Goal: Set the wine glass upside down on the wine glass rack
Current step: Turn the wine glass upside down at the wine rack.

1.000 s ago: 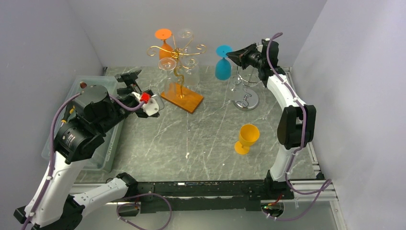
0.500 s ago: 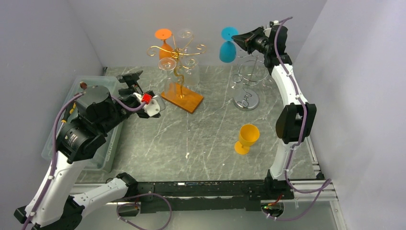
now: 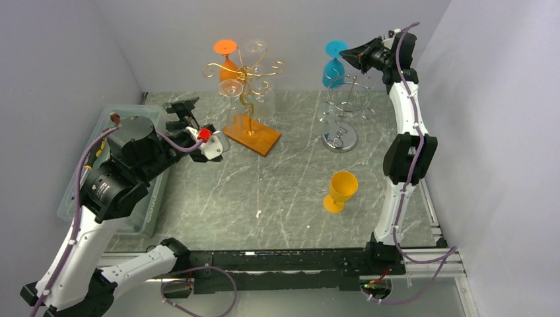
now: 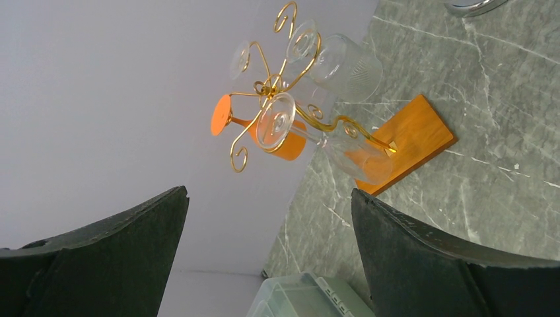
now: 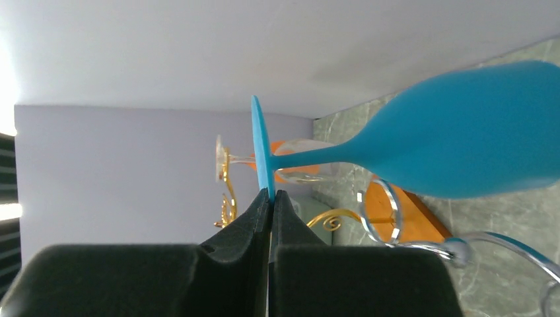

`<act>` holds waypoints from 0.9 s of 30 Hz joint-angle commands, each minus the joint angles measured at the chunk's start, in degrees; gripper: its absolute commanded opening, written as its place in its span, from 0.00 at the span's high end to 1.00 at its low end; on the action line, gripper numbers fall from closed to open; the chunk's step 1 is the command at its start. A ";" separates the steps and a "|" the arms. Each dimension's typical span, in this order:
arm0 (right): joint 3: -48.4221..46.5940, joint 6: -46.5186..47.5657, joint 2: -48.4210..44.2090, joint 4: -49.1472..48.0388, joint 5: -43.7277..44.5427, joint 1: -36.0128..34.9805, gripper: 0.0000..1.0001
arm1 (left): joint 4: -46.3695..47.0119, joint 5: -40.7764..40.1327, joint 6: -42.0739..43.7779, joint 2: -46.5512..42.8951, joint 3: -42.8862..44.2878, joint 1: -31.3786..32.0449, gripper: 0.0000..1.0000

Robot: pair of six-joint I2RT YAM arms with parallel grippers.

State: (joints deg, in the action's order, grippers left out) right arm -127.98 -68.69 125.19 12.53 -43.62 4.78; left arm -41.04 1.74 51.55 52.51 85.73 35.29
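The blue wine glass (image 3: 333,67) hangs upside down, bowl downward, behind the left side of the top ring of the silver wire rack (image 3: 343,112) at the back right. My right gripper (image 3: 353,53) is shut on the rim of its flat foot (image 5: 262,148). In the right wrist view the blue bowl (image 5: 462,145) fills the upper right, a silver ring of the rack (image 5: 380,211) lies just below it, and my fingertips (image 5: 271,193) pinch the foot. My left gripper (image 3: 187,113) stands open and empty at the left, facing the gold rack (image 4: 277,86).
A gold wire rack (image 3: 247,79) on an orange wooden base (image 3: 251,135) carries an orange glass (image 3: 226,59) and clear glasses. A yellow glass (image 3: 341,190) stands upright on the marble table, front right. A clear plastic bin (image 3: 148,211) sits along the left edge.
My right arm has lifted the blue glass and carried it right, from beside the silver rack to behind the left side of its top ring. The left arm has barely moved.
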 commanded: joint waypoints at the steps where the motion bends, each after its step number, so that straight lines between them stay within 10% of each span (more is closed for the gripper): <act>1: -1.95 1.82 -0.44 1.75 -5.50 1.06 1.00 | 1.71 1.61 -0.44 0.34 1.47 0.13 0.01; 27: -5.79 0.94 7.99 -2.79 -16.00 2.68 1.00 | 2.25 1.40 0.19 1.36 0.99 0.13 0.01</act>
State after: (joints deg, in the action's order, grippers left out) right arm -129.84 -67.68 133.95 12.01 -56.71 6.90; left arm -41.01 2.35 51.55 53.89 85.76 35.29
